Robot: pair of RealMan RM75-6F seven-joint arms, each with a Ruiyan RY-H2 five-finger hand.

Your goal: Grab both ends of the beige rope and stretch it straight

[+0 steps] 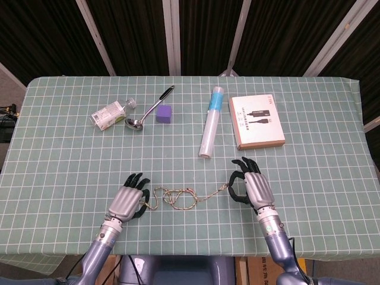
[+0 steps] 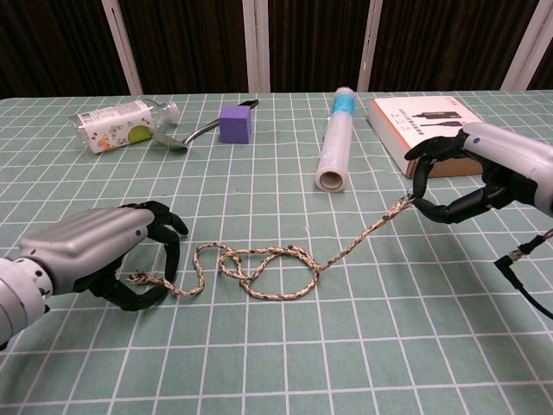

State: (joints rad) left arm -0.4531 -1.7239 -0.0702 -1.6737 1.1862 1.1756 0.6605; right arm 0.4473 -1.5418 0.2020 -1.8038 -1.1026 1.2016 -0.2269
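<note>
The table (image 1: 309,178) is covered with a green checked cloth, and both hands sit low at its near edge. A flat box (image 1: 256,121) with a cable printed on its lid lies just beyond the right hand, farther from the robot. A clear roll with a blue band (image 1: 211,122) lies beside the box, beyond and to the left of the right hand. A plastic bottle (image 1: 109,114) lies on its side well beyond the left hand, with a metal spoon (image 1: 148,110) and a purple cube (image 1: 164,113) just to its right.

The right hand (image 2: 484,177) is curled, thumb and fingers closed on the right end of the rope (image 2: 259,270), which rises off the cloth to meet the fingertips (image 2: 421,183). The left hand (image 2: 91,252) is arched over the rope's left end, its fingers bent down around the frayed tip; that end lies on the cloth under the palm, and whether the fingers actually grip it cannot be told.

The rope runs between the two hands. Near the left hand it bunches in loose overlapping loops on the cloth; from there a straighter stretch climbs to the right hand. In the head view the rope (image 1: 181,196) spans the gap between the left hand (image 1: 127,199) and the right hand (image 1: 250,185).
</note>
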